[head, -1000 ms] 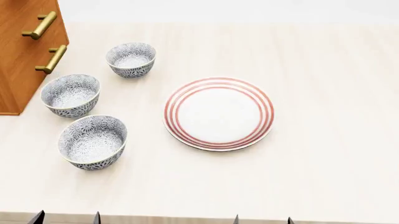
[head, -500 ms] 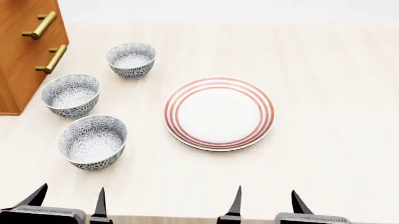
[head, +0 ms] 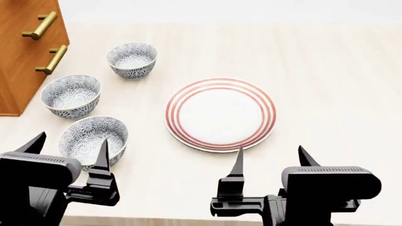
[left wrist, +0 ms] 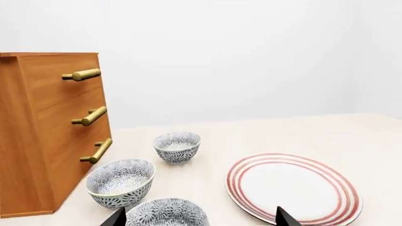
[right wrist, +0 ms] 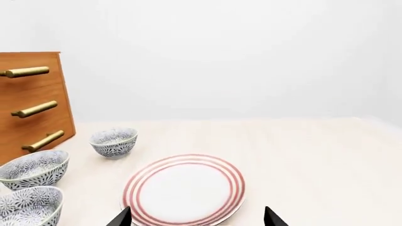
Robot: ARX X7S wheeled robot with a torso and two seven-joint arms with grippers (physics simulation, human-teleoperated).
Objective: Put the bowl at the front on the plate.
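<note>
On the pale table [head: 326, 70], the plate [head: 221, 114] sits centre, empty. At its eight o'clock, just apart, stands the bowl [head: 94, 141], nearest of three alike. The left gripper [head: 69, 147] hangs spread and empty over its near rim; the right gripper [head: 271, 157] likewise gapes. Judged best: straddle one wall, pinch squarely, lift clear.

Front floral bowl [head: 93, 142] upright, empty, on table left of red-ringed plate [head: 221, 114], apart.

Front bowl [head: 93, 141] partly behind the left end effector [head: 68, 150] (head view), cabinet [head: 25, 52] cropped at the edge.
</note>
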